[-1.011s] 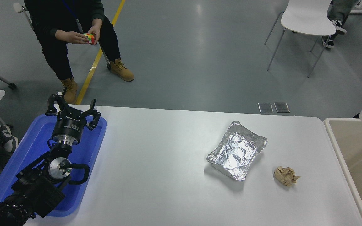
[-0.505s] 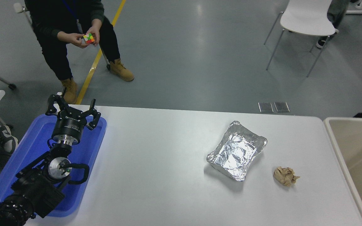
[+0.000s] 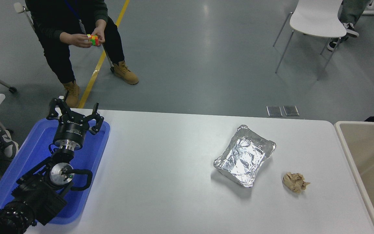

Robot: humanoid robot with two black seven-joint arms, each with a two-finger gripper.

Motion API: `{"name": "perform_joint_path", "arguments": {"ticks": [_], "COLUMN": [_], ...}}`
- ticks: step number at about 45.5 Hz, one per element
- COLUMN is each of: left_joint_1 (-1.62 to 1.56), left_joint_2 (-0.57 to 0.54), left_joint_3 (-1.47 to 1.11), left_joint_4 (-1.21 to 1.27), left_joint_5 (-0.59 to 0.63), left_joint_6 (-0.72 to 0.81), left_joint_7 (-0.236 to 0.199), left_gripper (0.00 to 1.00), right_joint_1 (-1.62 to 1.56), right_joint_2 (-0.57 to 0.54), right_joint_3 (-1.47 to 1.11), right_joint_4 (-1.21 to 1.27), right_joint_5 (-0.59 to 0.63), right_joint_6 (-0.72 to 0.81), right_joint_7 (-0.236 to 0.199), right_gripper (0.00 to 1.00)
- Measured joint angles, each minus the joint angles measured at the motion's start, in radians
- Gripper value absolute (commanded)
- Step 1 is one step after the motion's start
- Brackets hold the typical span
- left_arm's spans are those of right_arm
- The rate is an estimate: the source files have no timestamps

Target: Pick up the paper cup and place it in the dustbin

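Head view: white counter [image 3: 161,182] is backed by grey floor and a white chair [image 3: 317,19] at 1 o'clock. Beige thick-rimmed dustbin [image 3: 352,156] is set at 3 o'clock. Left pincer [image 3: 75,114] is parked, spread wide, over a blue tray [image 3: 93,152] at 9 o'clock.

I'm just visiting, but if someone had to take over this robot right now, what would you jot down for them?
Left hand: open, empty, parked over the blue tray.
Right hand: out of view.
Paper cup: nowhere to be seen on the table now.
Dustbin: at the table's right end; only part of its inside shows, no cup visible there.
Still on the table: foil tray and crumpled brown paper.
Done or not: cannot confirm; check the bin.
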Motion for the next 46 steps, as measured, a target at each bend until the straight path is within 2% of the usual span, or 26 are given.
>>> {"name": "perform_joint_path", "arguments": {"ticks": [10, 19, 30, 42, 43, 44, 45, 46], "left_joint_1": [0.000, 0.000, 0.000, 0.000, 0.000, 0.000, 0.000, 0.000], "left_joint_2": [0.000, 0.000, 0.000, -0.001, -0.001, -0.001, -0.001, -0.001], "left_joint_3": [0.000, 0.000, 0.000, 0.000, 0.000, 0.000, 0.000, 0.000], "left_joint_4": [0.001, 0.001, 0.002, 0.002, 0.002, 0.002, 0.002, 0.002], "left_joint_5": [-0.001, -0.001, -0.001, -0.001, -0.001, -0.001, -0.001, -0.001], "left_joint_6": [0.000, 0.000, 0.000, 0.000, 0.000, 0.000, 0.000, 0.000], "left_joint_7": [0.000, 0.000, 0.000, 0.000, 0.000, 0.000, 0.000, 0.000], "left_gripper": [1.00, 1.00, 1.00, 1.00, 1.00, 1.00, 1.00, 1.00], "right_joint_1": [-0.173, -0.279, -0.366, -0.404, -0.405, -0.407, -0.408, -0.410], "right_joint_2": [0.107, 0.201, 0.300, 0.362, 0.364, 0.367, 0.370, 0.374], "right_joint_3": [0.049, 0.121, 0.202, 0.238, 0.239, 0.241, 0.242, 0.244], "right_joint_4": [-0.052, -0.069, -0.077, -0.079, -0.079, -0.079, -0.079, -0.079], "right_joint_5": [0.210, 0.327, 0.383, 0.399, 0.399, 0.400, 0.400, 0.401], "right_joint_6": [-0.160, -0.268, -0.352, -0.396, -0.398, -0.400, -0.402, -0.404], "right_joint_7": [-0.064, -0.115, -0.143, -0.151, -0.151, -0.151, -0.152, -0.152], "right_gripper": [0.00, 0.00, 0.00, 0.00, 0.10, 0.39, 0.89, 1.00]}}
